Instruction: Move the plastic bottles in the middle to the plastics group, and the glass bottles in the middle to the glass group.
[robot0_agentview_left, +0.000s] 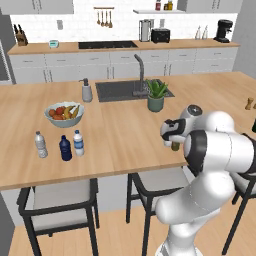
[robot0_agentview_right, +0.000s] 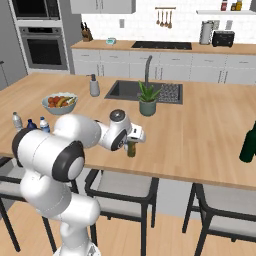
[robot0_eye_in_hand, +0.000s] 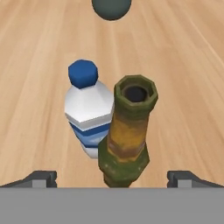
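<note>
Wooden bench (robot0_agentview_left: 125, 135) — long island, sink and potted plant (robot0_agentview_left: 156, 95) at its far middle. Arm reaches over the near edge at the middle.

Far right of the bench: the blackish-green glass bottle (robot0_agentview_right: 248, 141), standing with another item close by, well apart from the arm. Far left: plastics group near the fruit bowl (robot0_agentview_left: 64, 114) — pale-labelled clear bottle (robot0_agentview_left: 41, 144), navy bottle (robot0_agentview_left: 65, 148), and a blue-labelled water bottle (robot0_agentview_left: 78, 143) just beside them.

Middle, under the hand: olive-brown glass bottle (robot0_eye_in_hand: 127, 133), upright, open mouth towards the hand camera. Just beyond it, touching or nearly so, a small water bottle (robot0_eye_in_hand: 89, 114); its cap looks blue from above, though the angle is poor.

Gripper (robot0_eye_in_hand: 112, 178) hovers above the olive bottle, fingers (robot0_eye_in_hand: 40, 178) spread as wide as they go, either side of it, holding nothing, no contact.

Step in hand, as I read it: picking up the glass bottle. Next calls for a straight descent over the neck and a closing without nudging the water bottle, then a long carry right.
</note>
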